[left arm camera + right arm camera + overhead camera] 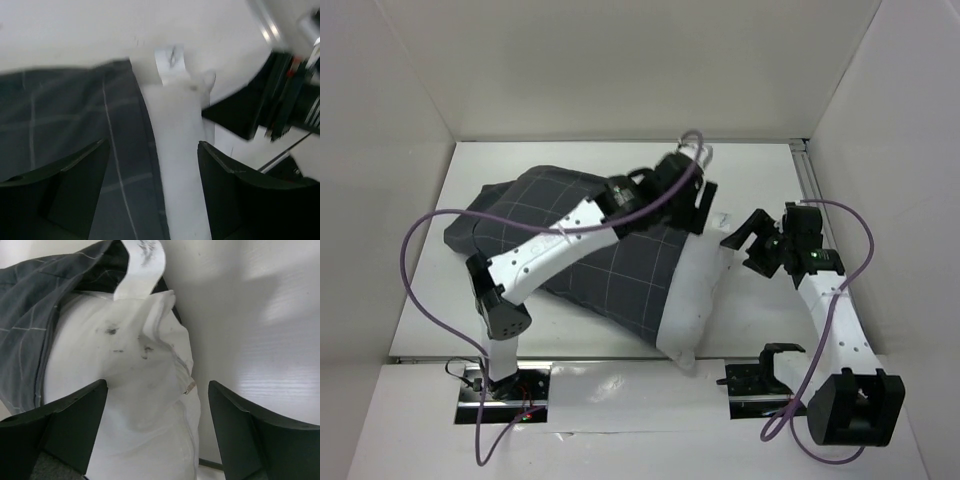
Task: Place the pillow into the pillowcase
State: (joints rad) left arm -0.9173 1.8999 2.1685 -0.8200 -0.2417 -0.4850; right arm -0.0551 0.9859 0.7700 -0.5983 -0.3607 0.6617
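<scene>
Both tools stand wide open and hold nothing. The left tool (152,142) hangs right over the mouth of the pillowcase (65,110). The dark checked hem runs below and between its fingers, with grey cloth under the finger on the left of its view and the white pillow (175,150) under the other. The right tool (157,383) hovers just above the bare end of the pillow, which fills the gap beneath its spread fingers. The case's edge lies off to its left and bare bench (260,315) to its right. From above, most of the pillow looks to be inside, and only a white end bulges out of the opening on the side toward the right tool. A white label (142,260) curls up just ahead of that tool. I'd reckon the pillow is light, squashy and springy, so a pinch will sink in and ought to take a good fold at a corner or seam. The case is thin and limp, likely to slide and bunch, and is best taken at the hem by the opening and drawn over the end.
</scene>
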